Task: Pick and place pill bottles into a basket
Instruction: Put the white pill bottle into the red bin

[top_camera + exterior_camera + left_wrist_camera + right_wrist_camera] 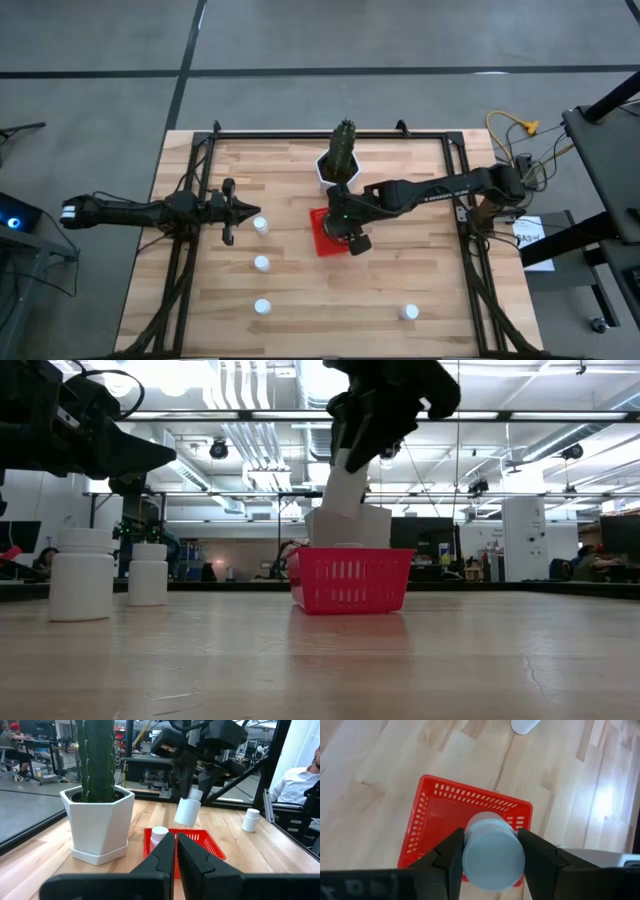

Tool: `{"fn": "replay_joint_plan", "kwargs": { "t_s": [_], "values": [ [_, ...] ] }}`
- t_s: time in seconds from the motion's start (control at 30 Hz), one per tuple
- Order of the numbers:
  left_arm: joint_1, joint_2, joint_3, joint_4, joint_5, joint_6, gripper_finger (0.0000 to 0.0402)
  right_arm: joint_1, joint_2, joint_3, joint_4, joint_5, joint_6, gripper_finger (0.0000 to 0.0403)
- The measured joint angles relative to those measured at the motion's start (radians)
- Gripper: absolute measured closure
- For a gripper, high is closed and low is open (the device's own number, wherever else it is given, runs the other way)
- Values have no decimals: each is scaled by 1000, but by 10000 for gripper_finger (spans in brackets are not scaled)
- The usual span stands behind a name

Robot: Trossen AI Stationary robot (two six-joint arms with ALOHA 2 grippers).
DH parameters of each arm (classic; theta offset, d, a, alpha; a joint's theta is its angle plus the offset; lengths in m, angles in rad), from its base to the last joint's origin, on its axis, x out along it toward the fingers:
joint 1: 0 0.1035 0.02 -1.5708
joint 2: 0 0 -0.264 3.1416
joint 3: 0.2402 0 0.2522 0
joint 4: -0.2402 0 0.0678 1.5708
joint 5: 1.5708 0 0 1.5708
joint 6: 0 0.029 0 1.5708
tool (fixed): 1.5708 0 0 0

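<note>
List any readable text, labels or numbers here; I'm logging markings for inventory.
None can be read.
Right arm: pale lettering, too small to read.
Paper tag beside the table: print too blurred.
Pill bottles and basket: no label shows.

The table is pale wood in narrow butcher-block strips, smooth with a soft sheen that catches the ceiling lights. The basket is bright red plastic, glossy, its walls moulded into a slotted mesh. The pill bottles look like matt white plastic, smooth-sided. The plant pot is white and smooth, faceted, faintly glossy, and the cactus is ribbed, dull green. The right gripper has matt dark plastic-looking fingers.
</note>
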Motion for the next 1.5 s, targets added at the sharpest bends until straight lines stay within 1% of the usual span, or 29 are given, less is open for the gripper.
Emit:
{"fn": "replay_joint_plan", "kwargs": {
  "t_s": [0.13,0.33,0.47,0.6,0.83,1.27,1.5],
  "values": [
    [0,3,0,0,0,0,401,-21,35,22,14,0,-28,256],
    [0,5,0,0,0,0,401,-65,89,22,76,-24,-71,256],
    [0,5,0,0,0,0,401,-92,115,23,80,-28,-80,256],
    [0,6,0,0,0,0,401,-113,130,23,98,-64,-83,256],
    [0,6,0,0,0,0,401,-121,158,22,107,-68,-99,256],
    [0,11,0,0,0,0,401,-122,251,38,119,-76,-118,256],
    [0,11,0,0,0,0,401,-122,253,56,120,-76,-113,256]
  ]
}}
